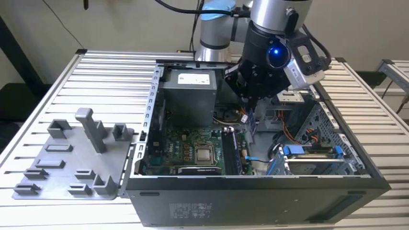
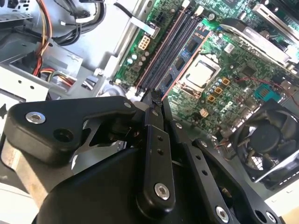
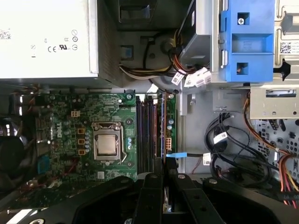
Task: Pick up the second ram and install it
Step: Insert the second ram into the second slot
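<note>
The tool (image 3: 163,164) hangs with its tips about level with the top of the open computer case (image 1: 255,203), its fingers (image 3: 152,191) drawn almost together with a thin slit between them; they pinch the second ram. Right at its tips begins the second ram (image 2: 186,53), a thin board with a row of dark chips, held up in the air, clear of the memory slots (image 3: 147,126); in the first wrist view it is edge-on, in line with the tool. Beside the slots sits the silver processor (image 3: 106,145) on the green motherboard (image 3: 56,116). Farther off are the power supply (image 3: 46,37) and a blue bracket (image 3: 245,42). The case rests on the slatted surface (image 1: 96,76), next to a grey holder (image 1: 70,167).
</note>
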Available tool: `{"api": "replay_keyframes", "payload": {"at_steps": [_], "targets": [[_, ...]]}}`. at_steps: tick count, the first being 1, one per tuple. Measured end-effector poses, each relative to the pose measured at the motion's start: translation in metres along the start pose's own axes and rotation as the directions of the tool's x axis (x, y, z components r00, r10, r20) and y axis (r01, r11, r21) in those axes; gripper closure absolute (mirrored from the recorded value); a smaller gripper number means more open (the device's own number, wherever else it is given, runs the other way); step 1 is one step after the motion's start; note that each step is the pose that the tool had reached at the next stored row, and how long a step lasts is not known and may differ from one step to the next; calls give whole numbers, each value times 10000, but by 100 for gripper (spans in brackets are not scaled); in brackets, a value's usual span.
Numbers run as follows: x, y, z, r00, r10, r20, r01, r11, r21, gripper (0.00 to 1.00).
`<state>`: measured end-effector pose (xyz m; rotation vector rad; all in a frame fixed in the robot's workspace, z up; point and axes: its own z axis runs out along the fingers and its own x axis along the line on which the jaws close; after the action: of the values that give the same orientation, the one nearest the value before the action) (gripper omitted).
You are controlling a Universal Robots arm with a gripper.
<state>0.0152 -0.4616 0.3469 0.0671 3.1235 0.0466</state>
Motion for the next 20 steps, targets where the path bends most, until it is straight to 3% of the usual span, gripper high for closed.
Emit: {"api": "replay_keyframes", "payload": {"at_steps": [20], "targets": [[2, -4, 123, 10000, 1, -26, -1, 10000, 1, 86]]}}
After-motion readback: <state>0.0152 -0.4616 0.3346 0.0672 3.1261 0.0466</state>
